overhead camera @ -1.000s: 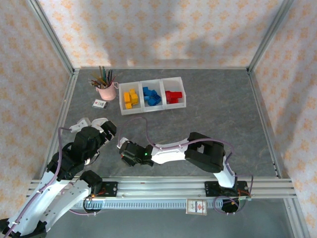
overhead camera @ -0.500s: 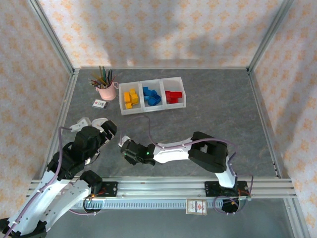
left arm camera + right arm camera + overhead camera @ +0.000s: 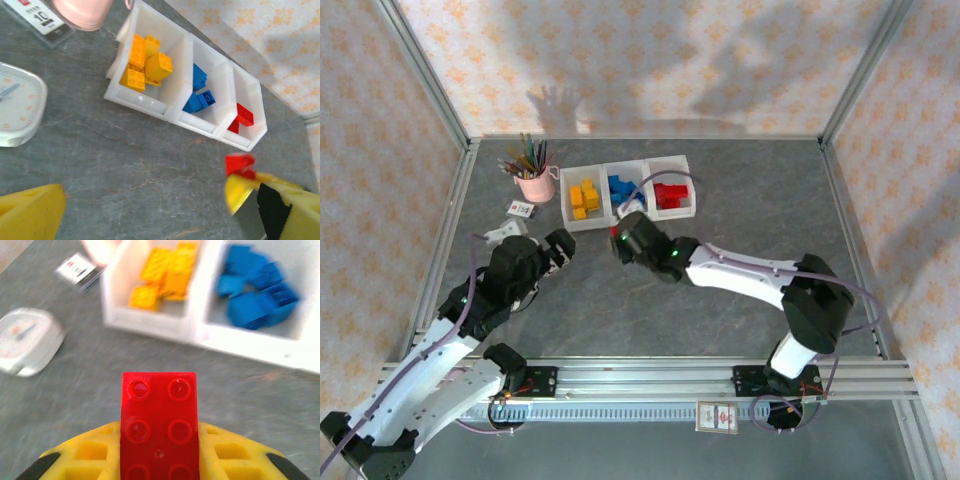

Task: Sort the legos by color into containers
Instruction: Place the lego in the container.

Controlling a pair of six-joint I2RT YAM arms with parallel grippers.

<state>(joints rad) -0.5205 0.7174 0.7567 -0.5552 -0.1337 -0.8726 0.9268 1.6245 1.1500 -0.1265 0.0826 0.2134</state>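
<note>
My right gripper (image 3: 159, 452) is shut on a red lego (image 3: 159, 420), studs up, held above the grey table just short of the containers (image 3: 602, 222). This white three-bin tray holds yellow legos (image 3: 583, 197) on the left, blue legos (image 3: 625, 190) in the middle and red legos (image 3: 670, 193) on the right. In the top view the right gripper (image 3: 628, 222) hangs in front of the middle bin. My left gripper (image 3: 560, 248) is open and holds nothing, hovering left of it. The held red lego (image 3: 240, 165) also appears at the right of the left wrist view.
A pink cup of pencils (image 3: 533, 180) stands left of the tray, with a small card (image 3: 523, 210) in front of it. A white round-cornered dial device (image 3: 15, 105) lies on the table near the left gripper. Metal frame rails edge the table.
My right arm has swung from the near side of the table up to the tray, closing on the red lego. The left arm has reached a little farther forward.
</note>
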